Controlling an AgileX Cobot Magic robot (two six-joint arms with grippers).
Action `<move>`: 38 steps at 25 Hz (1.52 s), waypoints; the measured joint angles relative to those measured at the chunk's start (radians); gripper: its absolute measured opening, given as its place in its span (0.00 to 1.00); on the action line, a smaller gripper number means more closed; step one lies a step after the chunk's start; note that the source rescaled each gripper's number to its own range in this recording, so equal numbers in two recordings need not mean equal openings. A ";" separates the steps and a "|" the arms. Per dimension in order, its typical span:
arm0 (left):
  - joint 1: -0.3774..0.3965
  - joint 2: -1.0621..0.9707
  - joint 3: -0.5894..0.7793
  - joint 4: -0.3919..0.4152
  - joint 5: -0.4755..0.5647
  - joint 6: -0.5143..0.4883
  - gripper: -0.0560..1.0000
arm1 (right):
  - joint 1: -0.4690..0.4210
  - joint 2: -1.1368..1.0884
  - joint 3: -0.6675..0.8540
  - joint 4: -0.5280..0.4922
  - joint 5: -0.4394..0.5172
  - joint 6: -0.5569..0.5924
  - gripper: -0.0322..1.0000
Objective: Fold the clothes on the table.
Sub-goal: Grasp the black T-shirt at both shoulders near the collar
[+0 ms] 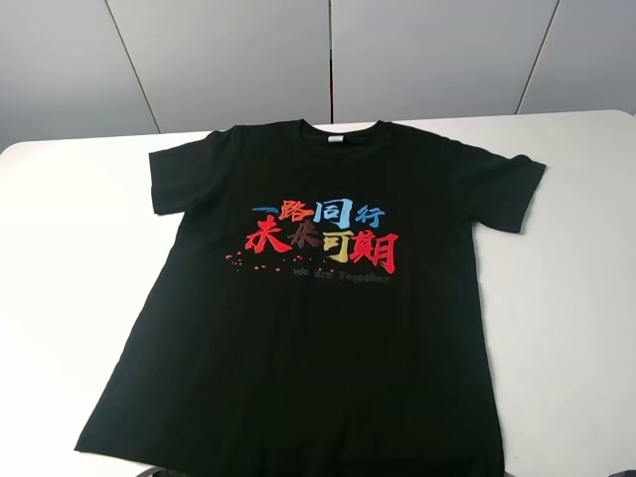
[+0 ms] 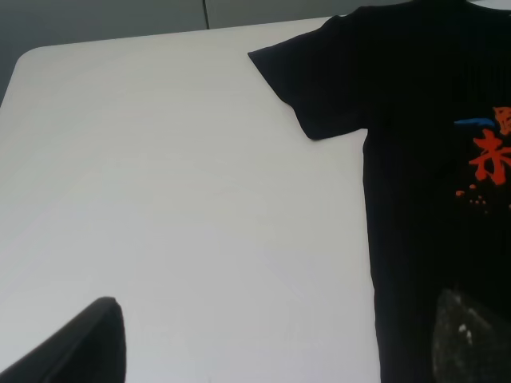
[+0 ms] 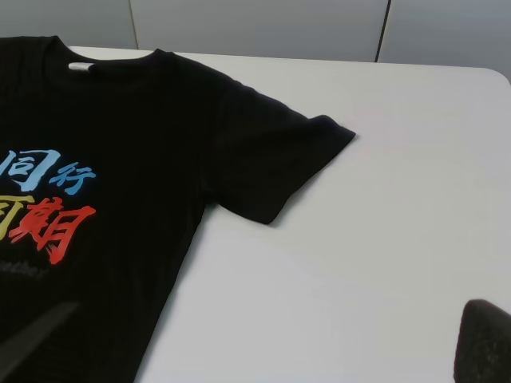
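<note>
A black short-sleeved T-shirt (image 1: 328,318) lies flat and face up on the white table (image 1: 70,258), collar at the far side. Red, blue and yellow characters (image 1: 323,237) run across its chest, and a white neck label (image 1: 336,140) shows at the collar. In the left wrist view my left gripper (image 2: 279,302) is open above bare table beside the shirt's left sleeve (image 2: 307,76) and side edge. In the right wrist view my right gripper (image 3: 278,305) is open near the shirt's right side edge, with the right sleeve (image 3: 271,159) beyond it. Both grippers are empty.
Grey wall panels (image 1: 328,50) stand behind the table's far edge. White tabletop shows on both sides of the shirt (image 1: 566,298). The shirt's hem reaches the near edge of the exterior high view, where only slivers of the arms show.
</note>
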 joint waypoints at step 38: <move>0.000 0.000 0.000 0.000 0.000 0.000 1.00 | 0.000 0.000 0.000 0.000 0.000 0.002 0.98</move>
